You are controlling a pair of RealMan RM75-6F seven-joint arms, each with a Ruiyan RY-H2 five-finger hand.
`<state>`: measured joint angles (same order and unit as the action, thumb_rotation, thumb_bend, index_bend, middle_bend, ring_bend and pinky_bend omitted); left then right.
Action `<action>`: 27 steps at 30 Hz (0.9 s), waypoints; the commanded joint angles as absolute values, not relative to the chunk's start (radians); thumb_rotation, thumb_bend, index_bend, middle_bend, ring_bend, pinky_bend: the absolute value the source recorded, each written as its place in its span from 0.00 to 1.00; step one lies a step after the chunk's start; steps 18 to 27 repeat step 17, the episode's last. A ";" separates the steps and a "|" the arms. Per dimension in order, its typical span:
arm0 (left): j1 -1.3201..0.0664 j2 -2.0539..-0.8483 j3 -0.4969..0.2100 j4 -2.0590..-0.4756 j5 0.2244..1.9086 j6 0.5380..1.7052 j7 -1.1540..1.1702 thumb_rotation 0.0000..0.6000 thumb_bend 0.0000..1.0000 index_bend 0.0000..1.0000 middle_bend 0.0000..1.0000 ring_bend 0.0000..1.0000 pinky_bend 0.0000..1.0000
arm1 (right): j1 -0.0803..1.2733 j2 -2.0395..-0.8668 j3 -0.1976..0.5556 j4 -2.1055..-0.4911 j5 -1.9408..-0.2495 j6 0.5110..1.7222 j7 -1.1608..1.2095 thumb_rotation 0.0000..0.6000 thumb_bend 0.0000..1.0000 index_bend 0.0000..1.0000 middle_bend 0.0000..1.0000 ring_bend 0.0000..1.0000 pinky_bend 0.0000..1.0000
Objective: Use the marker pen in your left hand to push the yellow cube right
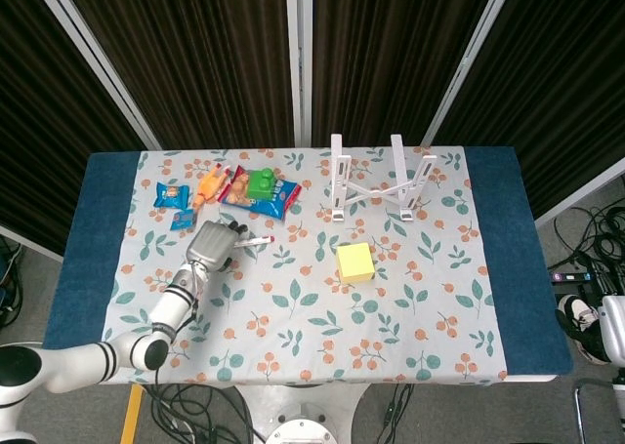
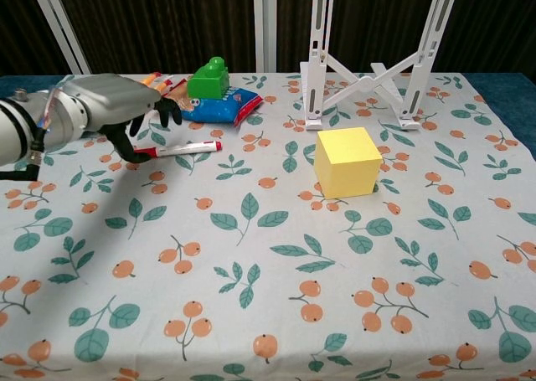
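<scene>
The yellow cube (image 1: 356, 262) (image 2: 351, 161) stands on the flowered cloth right of centre, below the white stand, with nothing touching it. My left hand (image 1: 213, 244) (image 2: 107, 115) is far to its left, low over the cloth. It has let go of a marker pen (image 1: 257, 240) (image 2: 181, 150) with a white barrel and red ends, and is open by the pen's left end. The pen lies nearly level and points right toward the cube, with a wide gap between its tip and the cube. My right hand shows in neither view.
A white folding stand (image 1: 376, 182) (image 2: 373, 61) stands behind the cube. A green block (image 1: 260, 181) (image 2: 209, 79) sits on a snack packet (image 2: 228, 105) at the back left, beside an orange toy (image 1: 208, 185) and blue packets (image 1: 171, 195).
</scene>
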<state>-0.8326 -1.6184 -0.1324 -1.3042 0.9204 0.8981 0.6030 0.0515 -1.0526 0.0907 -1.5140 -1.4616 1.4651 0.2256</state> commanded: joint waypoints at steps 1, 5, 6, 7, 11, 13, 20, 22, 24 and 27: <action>-0.725 -1.503 -0.141 -1.434 0.961 1.078 0.528 1.00 0.26 0.26 0.33 0.32 0.58 | 0.052 -1.051 0.089 -1.507 -1.457 1.457 0.233 1.00 0.18 0.00 0.16 0.04 0.12; -0.614 -1.401 -0.123 -1.485 1.022 1.209 0.424 1.00 0.17 0.26 0.28 0.18 0.35 | 0.056 -1.050 0.084 -1.495 -1.457 1.442 0.252 1.00 0.18 0.00 0.13 0.01 0.11; -0.592 -1.381 -0.116 -1.490 1.036 1.229 0.401 1.00 0.15 0.26 0.27 0.16 0.32 | 0.056 -1.050 0.083 -1.493 -1.459 1.439 0.257 1.00 0.18 0.00 0.11 0.01 0.11; -0.570 -1.363 -0.110 -1.492 1.049 1.250 0.379 1.00 0.13 0.26 0.25 0.15 0.30 | 0.057 -1.051 0.082 -1.491 -1.460 1.437 0.261 1.00 0.18 0.00 0.11 0.00 0.10; -0.469 -1.301 -0.073 -1.500 1.111 1.346 0.291 1.00 0.11 0.26 0.24 0.14 0.28 | 0.058 -1.060 0.079 -1.485 -1.471 1.442 0.277 1.00 0.18 0.00 0.09 0.00 0.09; -0.428 -1.283 -0.053 -1.513 1.139 1.386 0.271 1.00 0.11 0.26 0.24 0.14 0.28 | 0.058 -1.065 0.077 -1.485 -1.479 1.449 0.281 1.00 0.18 0.00 0.09 0.00 0.09; -0.345 -1.260 -0.003 -1.565 1.193 1.459 0.256 1.00 0.11 0.26 0.24 0.14 0.28 | 0.056 -1.076 0.073 -1.494 -1.502 1.470 0.277 1.00 0.18 0.00 0.09 0.00 0.09; -0.345 -1.260 -0.003 -1.565 1.193 1.459 0.256 1.00 0.11 0.26 0.24 0.14 0.28 | 0.056 -1.076 0.073 -1.494 -1.502 1.470 0.277 1.00 0.18 0.00 0.09 0.00 0.09; -0.345 -1.260 -0.003 -1.565 1.193 1.459 0.256 1.00 0.11 0.26 0.24 0.14 0.28 | 0.056 -1.076 0.073 -1.494 -1.502 1.470 0.277 1.00 0.18 0.00 0.09 0.00 0.09; -0.345 -1.260 -0.003 -1.565 1.193 1.459 0.256 1.00 0.11 0.26 0.24 0.14 0.28 | 0.056 -1.076 0.073 -1.494 -1.502 1.470 0.277 1.00 0.18 0.00 0.09 0.00 0.09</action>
